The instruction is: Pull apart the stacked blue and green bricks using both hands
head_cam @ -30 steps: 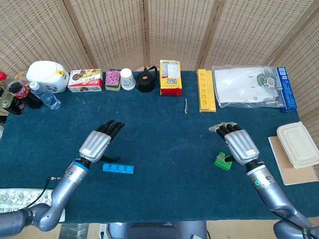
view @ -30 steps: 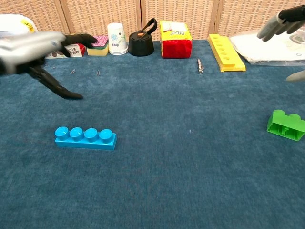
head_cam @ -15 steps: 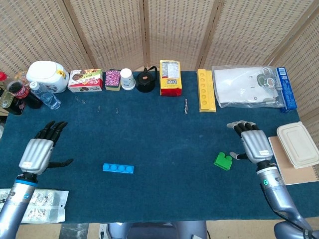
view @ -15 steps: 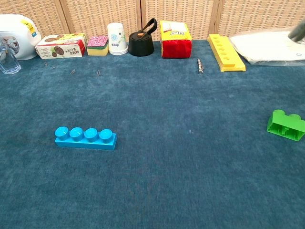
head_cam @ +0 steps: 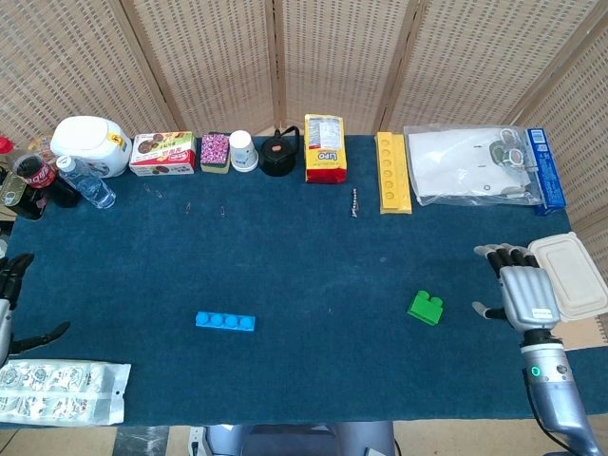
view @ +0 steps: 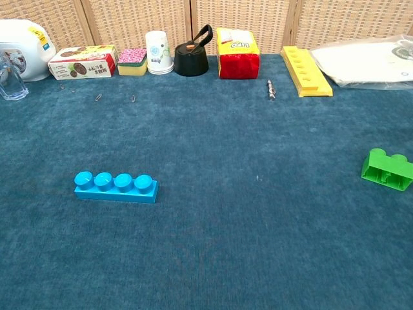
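Observation:
The long blue brick (head_cam: 225,321) lies flat on the blue cloth at the left of centre, also seen as the blue brick (view: 115,186) in the chest view. The small green brick (head_cam: 426,307) lies apart from it on the right, shown as the green brick (view: 386,169) near the chest view's right edge. My right hand (head_cam: 521,290) hovers empty to the right of the green brick, fingers spread. My left hand (head_cam: 11,302) shows only partly at the far left edge, fingers apart, holding nothing. Neither hand appears in the chest view.
Along the back edge stand a white jar (head_cam: 90,144), a snack box (head_cam: 161,153), a paper cup (head_cam: 243,150), a black kettle (head_cam: 278,154), a yellow packet (head_cam: 324,147) and a yellow block tray (head_cam: 392,171). A lidded container (head_cam: 567,275) lies at the right.
Both hands have drawn outward, away from the bricks: the left to the far left edge, the right toward the right edge. The bricks have not moved.

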`<state>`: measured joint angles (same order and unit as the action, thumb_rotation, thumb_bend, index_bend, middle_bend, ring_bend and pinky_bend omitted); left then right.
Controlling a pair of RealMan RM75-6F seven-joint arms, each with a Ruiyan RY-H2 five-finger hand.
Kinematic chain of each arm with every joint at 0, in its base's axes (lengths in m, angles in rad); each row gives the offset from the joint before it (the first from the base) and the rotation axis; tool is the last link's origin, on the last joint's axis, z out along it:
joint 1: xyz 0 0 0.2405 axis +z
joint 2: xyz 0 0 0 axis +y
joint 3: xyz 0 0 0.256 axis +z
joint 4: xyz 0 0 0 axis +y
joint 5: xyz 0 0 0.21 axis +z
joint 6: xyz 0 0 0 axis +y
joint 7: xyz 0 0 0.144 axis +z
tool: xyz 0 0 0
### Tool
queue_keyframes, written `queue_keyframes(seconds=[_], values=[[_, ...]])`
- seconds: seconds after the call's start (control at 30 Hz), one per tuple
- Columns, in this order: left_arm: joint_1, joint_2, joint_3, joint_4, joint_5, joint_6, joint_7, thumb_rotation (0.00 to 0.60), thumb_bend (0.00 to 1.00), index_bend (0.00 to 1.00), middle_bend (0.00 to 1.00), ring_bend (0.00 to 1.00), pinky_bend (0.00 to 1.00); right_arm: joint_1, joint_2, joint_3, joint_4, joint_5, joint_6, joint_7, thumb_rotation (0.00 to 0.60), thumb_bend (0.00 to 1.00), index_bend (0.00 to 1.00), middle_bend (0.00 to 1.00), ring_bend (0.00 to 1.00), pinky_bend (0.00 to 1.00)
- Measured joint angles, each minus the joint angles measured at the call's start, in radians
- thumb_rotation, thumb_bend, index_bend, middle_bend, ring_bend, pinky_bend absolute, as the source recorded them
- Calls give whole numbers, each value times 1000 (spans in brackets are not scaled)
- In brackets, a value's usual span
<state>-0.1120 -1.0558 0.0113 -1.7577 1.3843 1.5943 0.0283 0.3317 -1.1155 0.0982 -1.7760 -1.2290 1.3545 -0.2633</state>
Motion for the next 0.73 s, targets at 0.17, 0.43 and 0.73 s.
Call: queue_keyframes(seconds=[0.17, 0.43, 0.73], values=[[68, -6, 7, 45, -7, 54, -33, 484, 128, 68, 116, 21, 202, -68, 1, -26, 8, -47, 81, 10, 600, 86, 230, 245, 190, 145], [140, 5, 11, 79, -24, 81, -108, 490, 129, 69, 116, 21, 193, -156, 10, -69, -3, -119, 173, 12, 600, 86, 230, 250, 191, 143], [150, 13, -4, 80, -4, 66, -107, 487, 128, 69, 116, 21, 191, -189, 25, -74, -23, -151, 181, 9, 600, 86, 230, 250, 191, 143]])
